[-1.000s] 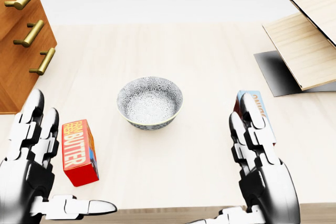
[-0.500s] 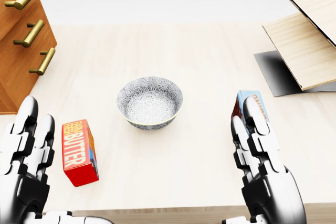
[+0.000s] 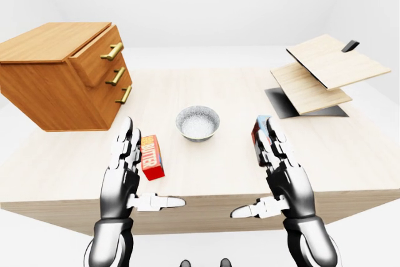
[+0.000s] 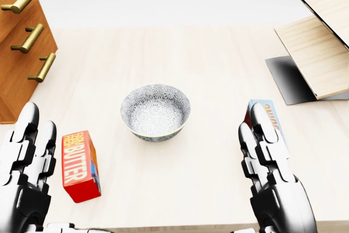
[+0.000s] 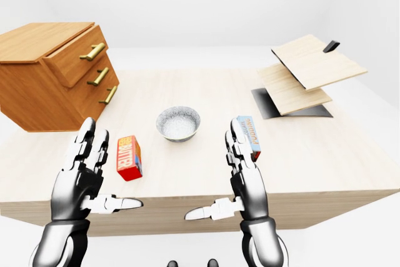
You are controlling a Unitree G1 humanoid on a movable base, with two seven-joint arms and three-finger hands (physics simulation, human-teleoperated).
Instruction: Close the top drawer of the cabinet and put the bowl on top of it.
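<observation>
A wooden cabinet (image 3: pixel 56 79) with three brass-handled drawers stands on the table at the left; its top drawer (image 3: pixel 100 56) is pulled out a little. A grey patterned bowl (image 4: pixel 155 112) sits upright mid-table, empty. My left hand (image 3: pixel 134 176) is open, fingers spread, hovering over the near table edge left of the bowl. My right hand (image 3: pixel 272 179) is open too, right of the bowl, near a blue box (image 5: pixel 249 137). Neither hand touches anything.
A red butter box (image 4: pixel 80 165) lies between my left hand and the bowl. At the right, tilted light-wood boards (image 3: pixel 325 70) lean over a dark mat (image 3: pixel 281 101). The light wooden table (image 4: pixel 218 69) ends just under my hands.
The whole head view has shifted slightly: cabinet slid left, bowl and boxes moved down in the picture, so the camera moved. Both hands sank lower in the view, still open.
</observation>
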